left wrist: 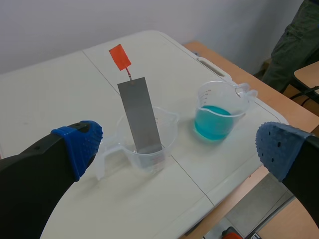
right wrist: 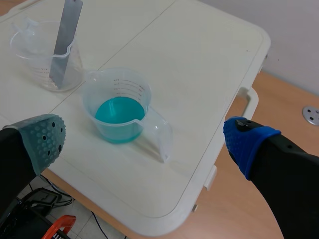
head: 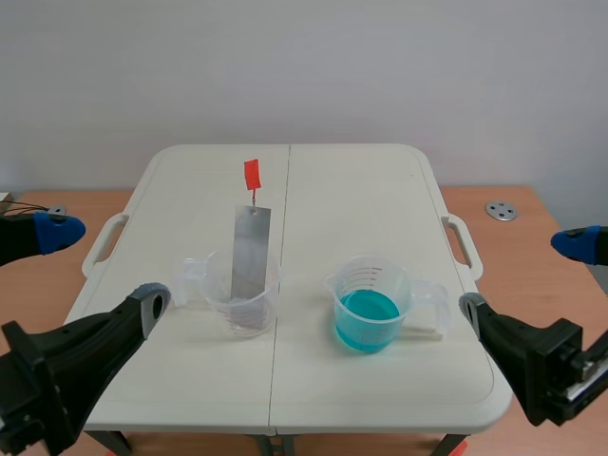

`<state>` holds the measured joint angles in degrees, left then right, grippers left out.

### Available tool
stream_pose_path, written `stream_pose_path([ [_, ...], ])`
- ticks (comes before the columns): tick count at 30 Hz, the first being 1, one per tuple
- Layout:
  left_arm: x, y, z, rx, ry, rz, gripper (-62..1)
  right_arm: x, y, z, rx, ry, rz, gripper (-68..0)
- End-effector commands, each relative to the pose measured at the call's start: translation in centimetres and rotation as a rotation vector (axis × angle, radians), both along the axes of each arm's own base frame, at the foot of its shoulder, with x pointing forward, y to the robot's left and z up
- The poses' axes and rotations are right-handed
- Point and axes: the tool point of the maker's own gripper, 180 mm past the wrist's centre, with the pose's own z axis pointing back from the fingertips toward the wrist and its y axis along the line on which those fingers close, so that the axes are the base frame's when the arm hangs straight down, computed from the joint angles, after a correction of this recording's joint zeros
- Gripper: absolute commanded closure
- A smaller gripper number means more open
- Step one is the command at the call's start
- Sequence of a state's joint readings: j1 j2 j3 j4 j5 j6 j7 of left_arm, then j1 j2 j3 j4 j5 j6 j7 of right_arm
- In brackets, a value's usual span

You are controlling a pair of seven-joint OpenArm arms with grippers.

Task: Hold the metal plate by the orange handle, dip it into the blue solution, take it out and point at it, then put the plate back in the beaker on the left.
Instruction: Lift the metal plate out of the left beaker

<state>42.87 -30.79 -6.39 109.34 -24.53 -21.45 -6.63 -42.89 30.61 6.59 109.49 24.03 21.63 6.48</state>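
Observation:
A grey metal plate (head: 250, 252) leans upright in the clear beaker (head: 242, 304) left of the table's middle, its orange handle (head: 252, 174) sticking up on a thin wire. To its right stands a second clear beaker (head: 370, 302) holding blue solution. My left gripper (head: 104, 266) hovers open at the table's left front edge, apart from the plate. In the left wrist view the plate (left wrist: 140, 117), orange handle (left wrist: 120, 57) and blue beaker (left wrist: 215, 112) lie ahead of the open gripper (left wrist: 179, 144). My right gripper (head: 522, 275) is open near the right front corner; the blue beaker (right wrist: 117, 107) sits ahead of its open gripper (right wrist: 145, 139).
The white folding table (head: 380, 190) has side handles (head: 463, 242) and rests on a wooden surface (head: 532, 214) carrying a small metal disc (head: 501, 210). A dark green garment (left wrist: 294, 45) shows beyond the table's far side in the left wrist view.

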Motion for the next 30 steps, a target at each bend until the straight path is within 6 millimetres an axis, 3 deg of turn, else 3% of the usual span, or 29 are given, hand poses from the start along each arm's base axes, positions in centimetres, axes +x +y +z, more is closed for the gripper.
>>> stream_pose_path([
  [1, 0.2, 0.1, 0.5, -0.006, -0.023, 0.005, -62.3, 0.9, 0.6, 1.4, 0.01, -0.039, 0.032, -66.3],
  [17, 0.2, 0.1, 0.5, -0.002, -0.023, 0.005, -62.3, 3.0, 5.5, 2.2, 0.034, -0.053, 0.168, -66.3],
  [18, 0.2, 0.1, 0.5, -0.002, -0.023, 0.005, -57.6, 3.2, 5.9, 2.3, 0.035, -0.054, 0.177, -66.3],
  [19, 0.3, 0.1, 0.5, -0.001, -0.023, 0.007, -47.0, 3.3, 6.2, 2.4, 0.039, -0.054, 0.186, -66.3],
  [22, 0.3, 0.5, -0.3, 0.031, 0.008, 0.025, -7.0, 3.5, 7.2, 2.7, 0.053, -0.06, 0.207, -66.3],
  [23, 0.3, 0.6, -0.5, 0.039, 0.017, 0.026, 0.2, 3.6, 7.4, 2.8, 0.059, -0.063, 0.21, -66.3],
  [25, 0.3, 0.6, -0.6, 0.042, 0.02, 0.025, -3.0, 3.8, 8.0, 3.0, 0.073, -0.069, 0.216, -66.3],
  [30, 0.3, 0.8, -0.8, 0.051, 0.027, 0.033, -3.0, 4.5, 9.3, 3.4, 0.094, -0.071, 0.222, -66.3],
])
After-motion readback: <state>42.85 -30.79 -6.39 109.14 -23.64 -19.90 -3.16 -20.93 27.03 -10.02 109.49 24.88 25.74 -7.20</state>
